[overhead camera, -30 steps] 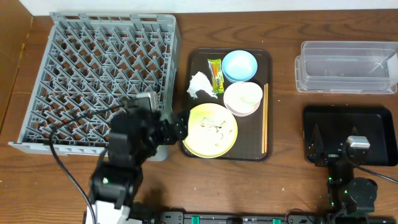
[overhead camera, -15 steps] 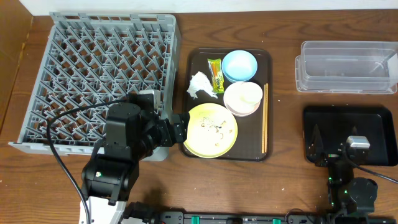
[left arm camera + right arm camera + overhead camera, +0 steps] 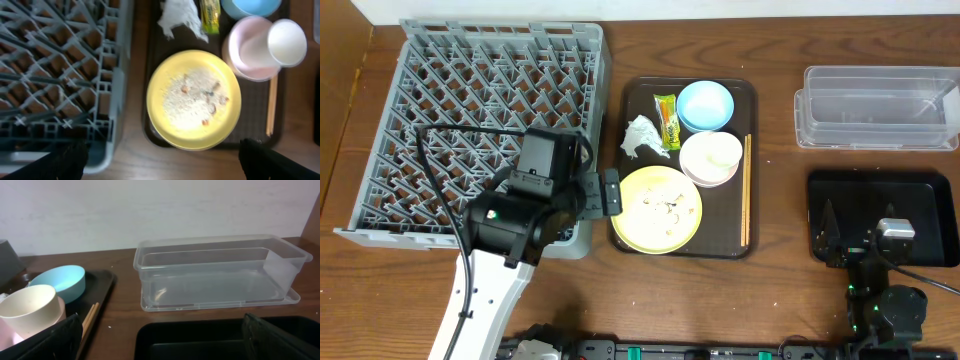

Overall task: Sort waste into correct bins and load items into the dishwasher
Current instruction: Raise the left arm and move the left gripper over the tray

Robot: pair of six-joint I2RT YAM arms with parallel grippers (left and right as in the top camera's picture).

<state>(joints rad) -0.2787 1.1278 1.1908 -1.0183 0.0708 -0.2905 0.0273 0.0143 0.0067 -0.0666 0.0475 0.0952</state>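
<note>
My left gripper is open and empty, above the left rim of the yellow plate, which carries rice-like scraps. Behind the plate lie the white tissue and the yellow-green wrapper. The blue bowl and the pinkish bowl holding the cream cup stand beside them, with the chopsticks to the right. The grey rack is on the left. My right gripper is open over the black tray, near the clear tub.
The dishes and waste all rest on a dark brown serving tray at mid table. The rack's front right corner lies close to the brown tray's left edge. A cable loops over the rack from my left arm.
My left arm has swung away from the table's front, its wrist now over the rack's front right corner; the gripper stays by the plate's left rim. The right arm has not moved.
</note>
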